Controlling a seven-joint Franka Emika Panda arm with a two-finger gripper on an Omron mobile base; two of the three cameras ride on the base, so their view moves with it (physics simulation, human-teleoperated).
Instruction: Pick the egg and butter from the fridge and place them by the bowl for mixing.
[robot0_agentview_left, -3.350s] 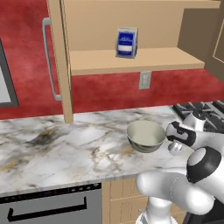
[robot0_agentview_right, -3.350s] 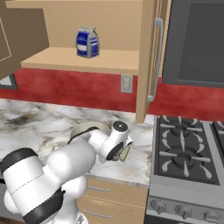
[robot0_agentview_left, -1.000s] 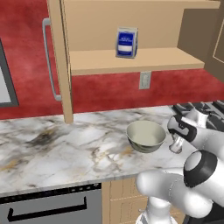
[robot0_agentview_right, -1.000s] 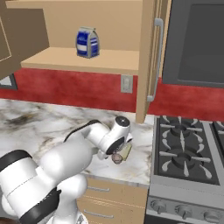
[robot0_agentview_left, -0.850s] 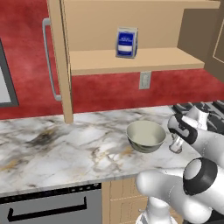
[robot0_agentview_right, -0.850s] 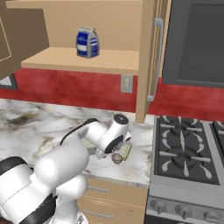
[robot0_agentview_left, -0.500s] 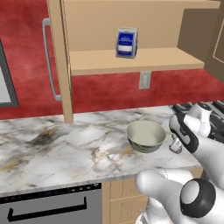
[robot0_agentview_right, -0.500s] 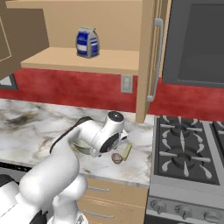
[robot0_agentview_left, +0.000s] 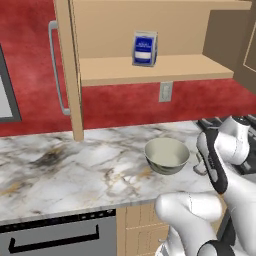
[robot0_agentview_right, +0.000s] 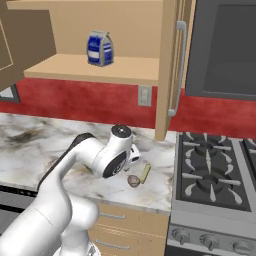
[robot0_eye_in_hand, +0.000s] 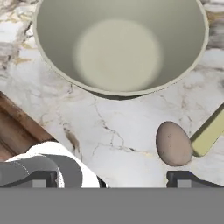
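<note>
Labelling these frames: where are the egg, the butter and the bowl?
egg (robot0_eye_in_hand: 173, 143), hand view, middle of its shell.
butter (robot0_eye_in_hand: 211, 131), hand view, middle of the stick's visible part.
bowl (robot0_agentview_left: 167, 155), left base view, inner wall near the middle.

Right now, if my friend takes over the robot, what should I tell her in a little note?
Claw: open, holding nothing, hanging just over the marble counter beside the bowl.
Egg: lying on the counter close to the bowl, right next to the butter.
Butter: a yellow stick on the counter at the egg's side; whether the two touch I cannot tell.
Bowl: upright, nothing inside.
Done: egg and butter both sit by the bowl.
Left: probably just lift the arm away. Nothing else looks needed.
</note>
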